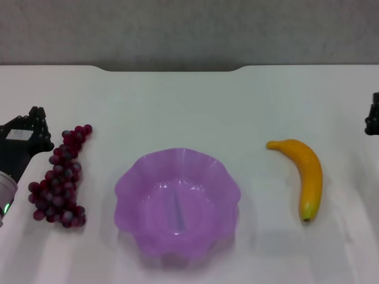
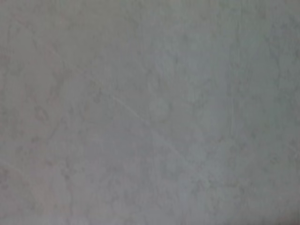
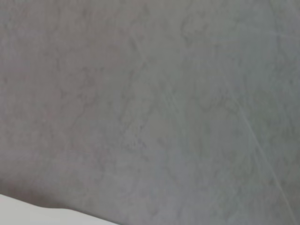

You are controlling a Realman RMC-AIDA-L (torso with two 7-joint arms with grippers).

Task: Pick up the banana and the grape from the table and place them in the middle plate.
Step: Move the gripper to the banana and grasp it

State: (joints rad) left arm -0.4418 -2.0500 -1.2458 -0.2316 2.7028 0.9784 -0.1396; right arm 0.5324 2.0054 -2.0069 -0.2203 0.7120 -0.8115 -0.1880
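A translucent purple plate (image 1: 177, 201) with a wavy, scalloped rim sits empty near the middle of the white bench (image 1: 189, 106), close to its near edge. A long bunch of dark red-purple grapes (image 1: 61, 177) lies toward the bench's left edge, and a curved yellow-orange banana (image 1: 303, 176) lies toward the right edge, dark tip pointing to the near edge.

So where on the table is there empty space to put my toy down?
The white tabletop is bare behind the purple wavy-rimmed plastic plate, and between that plate and the curved yellow banana. It is crowded at the robot's left, where the left hand sits beside the dark red grape bunch.
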